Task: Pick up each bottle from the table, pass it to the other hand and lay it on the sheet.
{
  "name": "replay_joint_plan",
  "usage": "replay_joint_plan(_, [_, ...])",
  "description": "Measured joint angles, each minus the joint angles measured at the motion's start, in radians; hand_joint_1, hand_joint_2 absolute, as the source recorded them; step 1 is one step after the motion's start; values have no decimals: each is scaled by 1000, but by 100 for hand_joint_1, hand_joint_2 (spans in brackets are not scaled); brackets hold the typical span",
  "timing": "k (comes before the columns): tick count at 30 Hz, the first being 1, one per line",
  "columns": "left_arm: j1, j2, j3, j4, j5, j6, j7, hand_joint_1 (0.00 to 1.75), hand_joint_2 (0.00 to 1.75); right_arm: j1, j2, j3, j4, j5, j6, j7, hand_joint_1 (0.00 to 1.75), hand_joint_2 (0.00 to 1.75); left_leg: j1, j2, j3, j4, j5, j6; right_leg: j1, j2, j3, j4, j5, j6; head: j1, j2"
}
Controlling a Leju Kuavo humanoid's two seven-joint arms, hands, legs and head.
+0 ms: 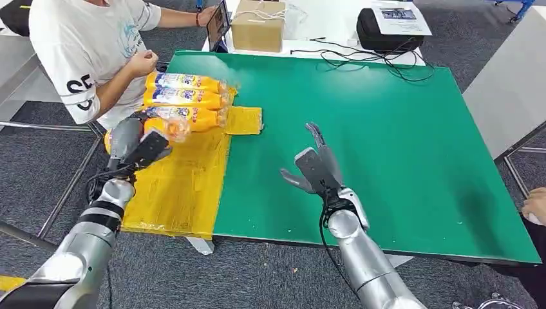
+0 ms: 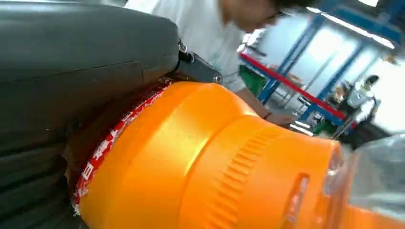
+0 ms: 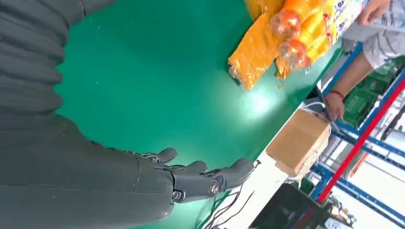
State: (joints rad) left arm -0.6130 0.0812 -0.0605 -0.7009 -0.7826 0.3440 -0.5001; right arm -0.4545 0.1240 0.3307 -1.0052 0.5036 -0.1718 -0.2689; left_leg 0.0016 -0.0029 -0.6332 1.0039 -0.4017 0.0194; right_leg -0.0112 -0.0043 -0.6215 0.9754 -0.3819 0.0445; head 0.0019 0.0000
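My left hand point(image 1: 132, 143) grips an orange bottle point(image 1: 169, 127) over the yellow sheet point(image 1: 180, 183), its clear cap end pointing toward the table's middle. Close up, the left wrist view has the orange bottle point(image 2: 205, 162) with a red label edge against my palm. Three more orange bottles point(image 1: 183, 98) lie side by side at the sheet's far end, next to the held one; their caps appear as bottles point(image 3: 291, 28) in the right wrist view. My right hand point(image 1: 315, 168) hovers open over the green table point(image 1: 386, 129), fingers spread, holding nothing; its fingers point(image 3: 210, 179) are extended.
A person in a white shirt point(image 1: 84, 45) sits at the far left by the bottles. A cardboard box point(image 1: 257, 26), a black bag point(image 1: 386, 29) and cables point(image 1: 360, 59) lie beyond the table's far edge. Another person's hand point(image 1: 534, 206) is at the right edge.
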Motion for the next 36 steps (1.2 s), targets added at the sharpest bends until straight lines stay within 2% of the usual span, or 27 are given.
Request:
replay_joint_plan(3, [-5, 38, -76, 46, -213, 3, 1, 175, 175, -3, -6, 0, -2, -1, 23, -2, 0, 175, 0, 1, 0, 0, 0, 0, 0, 0, 0, 0, 0, 0, 0, 0])
replay_joint_plan(7, [-25, 66, -192, 113, -382, -68, 10, 175, 175, -22, -9, 1, -2, -2, 47, -2, 0, 175, 0, 0, 0, 0, 0, 0, 0, 0, 0, 0, 0, 0, 0, 0])
replay_joint_plan(11, [-55, 81, -295, 173, -440, -132, 12, 175, 175, -40, -11, 5, -2, -3, 61, -2, 0, 175, 0, 0, 0, 0, 0, 0, 0, 0, 0, 0, 0, 0, 0, 0])
replay_joint_plan(18, [-96, 81, -380, 239, -416, -238, 16, 175, 175, -48, -11, 26, 0, -9, 78, -2, 0, 175, 0, 0, 0, 0, 0, 0, 0, 0, 0, 0, 0, 0, 0, 0])
replay_joint_plan(19, [-102, 81, -387, 248, -411, -245, 16, 150, 175, -49, -11, 27, 2, -11, 79, -2, 0, 175, 0, 0, 0, 0, 0, 0, 0, 0, 0, 0, 0, 0, 0, 0])
replay_joint_plan(20, [-107, 80, -392, 253, -410, -252, 16, 19, 175, -49, -12, 28, 3, -14, 80, -2, 0, 175, 0, 0, 0, 0, 0, 0, 0, 0, 0, 0, 0, 0, 0, 0])
replay_joint_plan(21, [-111, 79, -396, 257, -409, -257, 16, 0, 175, -49, -13, 28, 4, -18, 81, -2, 0, 175, 0, 0, 0, 0, 0, 0, 0, 0, 0, 0, 0, 0, 0, 0])
replay_joint_plan(27, [-125, 77, -409, 272, -352, -310, 16, 3, 175, -49, -17, 31, 15, -42, 108, -4, 0, 175, 0, 0, 0, 0, 0, 0, 0, 0, 0, 0, 0, 0, 0, 0])
replay_joint_plan(36, [-128, 75, -417, 278, -288, -314, -3, 0, 175, -49, -23, 38, 35, -62, 127, -9, 0, 175, 0, 0, 0, 0, 0, 0, 0, 0, 0, 0, 0, 0, 0, 0])
